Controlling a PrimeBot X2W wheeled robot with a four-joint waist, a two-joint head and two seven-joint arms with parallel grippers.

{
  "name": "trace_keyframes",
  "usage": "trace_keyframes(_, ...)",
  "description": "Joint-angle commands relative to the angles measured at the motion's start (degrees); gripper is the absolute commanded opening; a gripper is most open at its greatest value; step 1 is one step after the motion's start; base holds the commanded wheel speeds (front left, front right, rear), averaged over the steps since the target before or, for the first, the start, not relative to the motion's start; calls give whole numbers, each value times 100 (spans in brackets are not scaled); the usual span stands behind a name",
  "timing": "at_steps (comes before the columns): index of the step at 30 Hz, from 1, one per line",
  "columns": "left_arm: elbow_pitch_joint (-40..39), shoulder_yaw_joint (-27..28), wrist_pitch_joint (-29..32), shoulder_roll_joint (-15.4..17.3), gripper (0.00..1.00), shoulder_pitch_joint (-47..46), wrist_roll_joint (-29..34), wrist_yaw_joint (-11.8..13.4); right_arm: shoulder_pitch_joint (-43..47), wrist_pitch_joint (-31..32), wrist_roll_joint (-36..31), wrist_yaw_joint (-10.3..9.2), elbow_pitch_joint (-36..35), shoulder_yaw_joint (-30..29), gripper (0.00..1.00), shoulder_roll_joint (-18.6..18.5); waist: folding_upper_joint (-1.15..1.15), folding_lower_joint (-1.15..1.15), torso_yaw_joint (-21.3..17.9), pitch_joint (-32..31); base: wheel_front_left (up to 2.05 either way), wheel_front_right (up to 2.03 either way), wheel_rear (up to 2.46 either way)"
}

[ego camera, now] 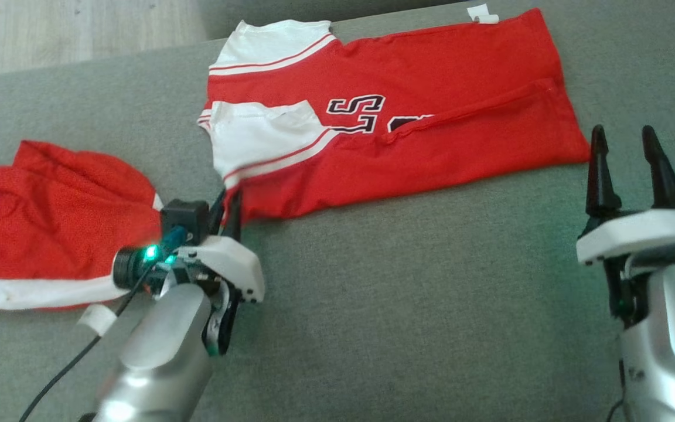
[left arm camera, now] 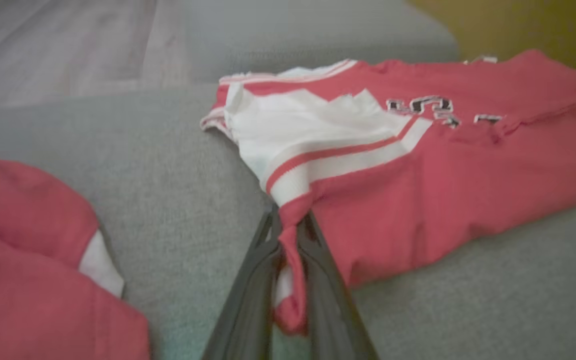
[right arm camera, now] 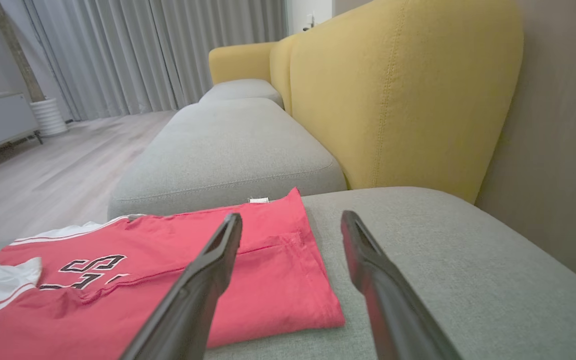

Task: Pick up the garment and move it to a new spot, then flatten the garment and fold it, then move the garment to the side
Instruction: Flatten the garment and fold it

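Red-and-white folded jersey (ego camera: 396,117) on grey sofa cushion (ego camera: 431,264): left gripper (ego camera: 229,205) jaws clamped on near-left corner, right gripper (ego camera: 623,140) jaws apart; one-sided pull may undo fold.

Grey seat cushions (right arm camera: 228,150) are backed by a yellow backrest (right arm camera: 408,90), and a plain brownish wall (right arm camera: 558,125) is seen behind it. The floor (right arm camera: 53,170) is laid in pale wood boards. Long grey curtains (right arm camera: 143,50) are hung at the far end, where a low grey cabinet (right arm camera: 3,117) and a white ribbed pot (right arm camera: 50,116) are set.
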Motion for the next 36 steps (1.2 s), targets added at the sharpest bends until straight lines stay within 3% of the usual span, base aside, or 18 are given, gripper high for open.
trace_keyframes(1,-367,210,-272,79,0,-268,35,-6,-342,190,-117,-4,-77,73,100,-106,0,0,48,18,0,0,0)
trace_keyframes(6,-887,185,-714,66,0,-421,125,-84,-861,962,-568,-4,530,-146,100,-259,0,0,169,149,0,0,0)
trace_keyframes(13,-1290,-9,-699,47,0,-523,218,-183,-1611,1891,-1046,-4,1743,-582,100,-404,0,0,388,414,0,0,0)
trace_keyframes(24,-1542,-211,-600,60,0,-527,272,-216,-2289,2433,-1654,-4,3123,-1130,97,-513,0,0,572,619,0,0,0)
trace_keyframes(25,-1534,-217,-586,81,0,-527,277,-212,-2322,2458,-1665,-4,3217,-1113,61,-512,0,0,573,627,0,0,0)
trace_keyframes(26,-1524,-217,-579,101,0,-527,276,-210,-2355,2464,-1671,-4,3293,-1097,0,-516,0,0,570,631,0,0,0)
trace_keyframes(36,-1362,-183,-479,259,0,-438,214,-134,-2524,2181,-1459,-4,3719,-946,0,-643,0,0,474,445,0,0,0)
